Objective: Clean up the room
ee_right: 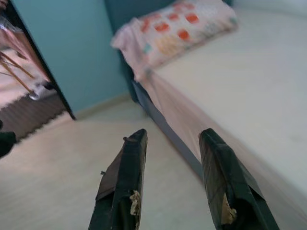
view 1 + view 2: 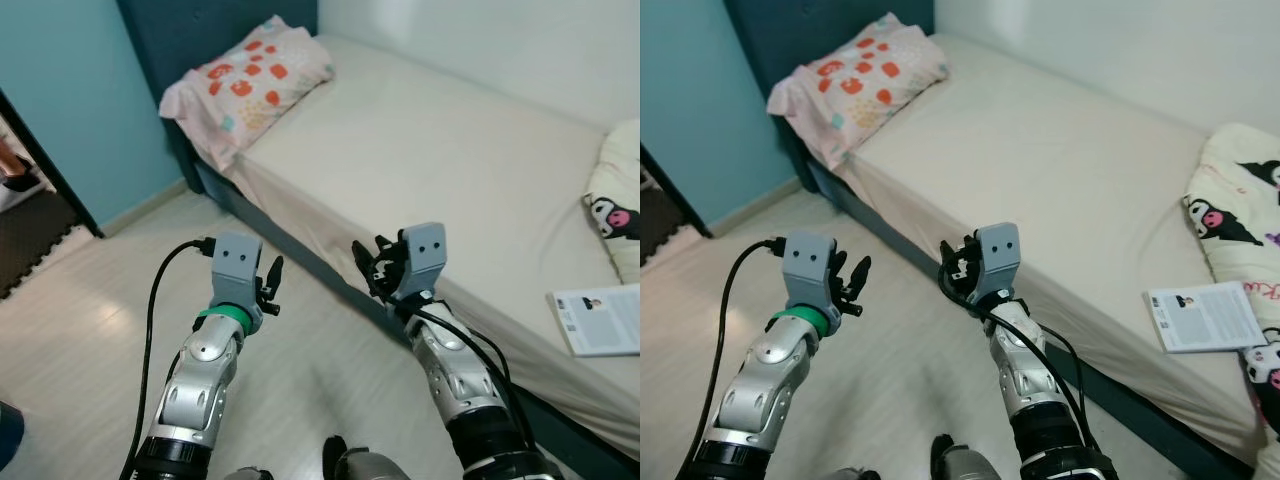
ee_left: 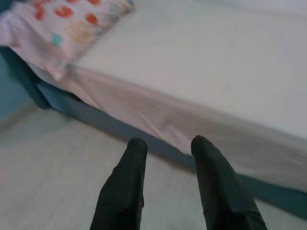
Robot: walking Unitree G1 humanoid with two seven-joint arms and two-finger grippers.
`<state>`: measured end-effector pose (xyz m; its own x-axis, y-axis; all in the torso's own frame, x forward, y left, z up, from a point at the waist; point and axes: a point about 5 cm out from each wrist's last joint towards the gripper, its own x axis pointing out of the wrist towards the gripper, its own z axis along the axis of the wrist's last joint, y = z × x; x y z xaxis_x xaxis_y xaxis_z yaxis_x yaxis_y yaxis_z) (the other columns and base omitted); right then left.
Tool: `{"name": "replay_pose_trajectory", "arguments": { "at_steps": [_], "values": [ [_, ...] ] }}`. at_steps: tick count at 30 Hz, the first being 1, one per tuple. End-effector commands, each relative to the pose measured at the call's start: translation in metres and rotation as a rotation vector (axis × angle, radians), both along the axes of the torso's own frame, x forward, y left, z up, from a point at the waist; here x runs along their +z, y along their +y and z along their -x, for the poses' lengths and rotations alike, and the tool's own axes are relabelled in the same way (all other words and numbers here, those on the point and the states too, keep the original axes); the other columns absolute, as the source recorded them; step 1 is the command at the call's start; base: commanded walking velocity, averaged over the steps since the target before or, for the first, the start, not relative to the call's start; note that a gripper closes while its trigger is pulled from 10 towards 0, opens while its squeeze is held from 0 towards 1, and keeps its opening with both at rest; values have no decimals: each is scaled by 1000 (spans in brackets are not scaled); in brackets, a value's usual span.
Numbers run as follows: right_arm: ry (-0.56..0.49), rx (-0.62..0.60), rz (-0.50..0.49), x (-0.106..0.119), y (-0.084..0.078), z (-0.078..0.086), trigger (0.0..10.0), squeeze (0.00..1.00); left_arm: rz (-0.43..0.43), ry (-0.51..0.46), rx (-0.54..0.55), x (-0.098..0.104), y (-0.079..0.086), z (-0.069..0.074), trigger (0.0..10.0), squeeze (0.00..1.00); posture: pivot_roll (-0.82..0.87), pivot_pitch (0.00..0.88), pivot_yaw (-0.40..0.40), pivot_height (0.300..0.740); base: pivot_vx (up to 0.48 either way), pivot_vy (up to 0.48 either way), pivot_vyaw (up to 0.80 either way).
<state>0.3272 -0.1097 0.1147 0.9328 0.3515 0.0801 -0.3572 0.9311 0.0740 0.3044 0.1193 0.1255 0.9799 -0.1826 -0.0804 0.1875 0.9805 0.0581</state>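
Bed (image 2: 450,170) runs from upper left to lower right of the head views, cream sheet, dark blue frame along its near edge. Pillow (image 2: 248,82) with red and orange prints sits at the head end, upper left, against the dark headboard (image 2: 190,30). Booklet (image 2: 600,320) lies flat on the sheet at the right edge of the frame, near the bed's side. Above it, a cream blanket (image 2: 1240,190) with black cartoon faces is bunched at the far right.

Left gripper (image 2: 268,285) is raised over the pale wood floor (image 2: 100,300), lower centre-left, just short of the bed frame; jaws narrowly parted, nothing between them. Right gripper (image 2: 372,265) is raised at centre, over the bed's edge; jaws parted somewhat wider, holding nothing.

Teal wall (image 2: 70,110) at left, with a dark doorway (image 2: 25,200) at the far left edge.
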Motion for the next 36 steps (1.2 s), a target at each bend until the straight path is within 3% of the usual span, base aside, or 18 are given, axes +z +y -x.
{"name": "replay_pose_trajectory", "arguments": {
  "at_steps": [1,27,36],
  "values": [
    [9,-6,3,-3,-1,0,10000,0,-9,10,3,-5,1,2,10000,0,-43,91,32,740,0,-345,0],
    [10,-6,-2,-3,0,0,10000,0,-15,6,3,-5,2,1,10000,0,-45,91,37,740,0,-395,0],
    [33,-13,-23,-5,-1,0,10000,0,-5,27,6,-7,2,2,10000,0,-46,89,39,740,0,-65,-267]
  ]
}}
